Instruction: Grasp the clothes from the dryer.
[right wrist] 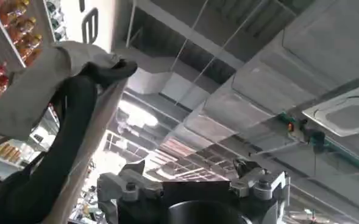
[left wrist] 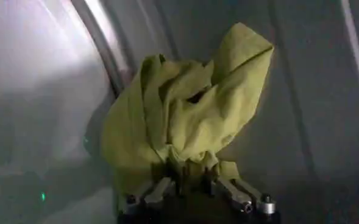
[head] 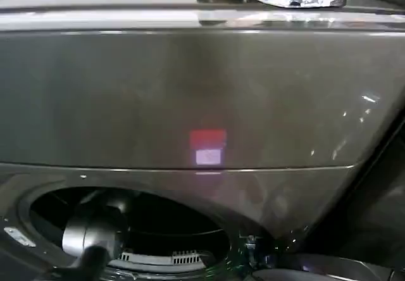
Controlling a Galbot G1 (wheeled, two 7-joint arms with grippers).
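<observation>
Fabric first: the yellow-green clothes (left wrist: 185, 115) sit bunched up inside the drum, and in the left wrist view the left gripper (left wrist: 194, 182) has its fingers (left wrist: 158, 192) pinched narrowly onto the lower edge of the bundle, so the cloth rises crumpled above them against the curved grey drum wall (left wrist: 39, 91). From the head view, the left arm (head: 95, 233) reaches down through the round opening at the lower left of the dryer (head: 202, 97), whose wide bronze-grey front panel carries a small red and pale reflection near its middle. Over on the right, the right gripper (right wrist: 194, 176) points up toward the ceiling ducts and panels (right wrist: 277, 73), its fingers spread wide with nothing between them. Beside it hangs a dark cable wrapped in pale cloth sleeve (right wrist: 51, 97).
</observation>
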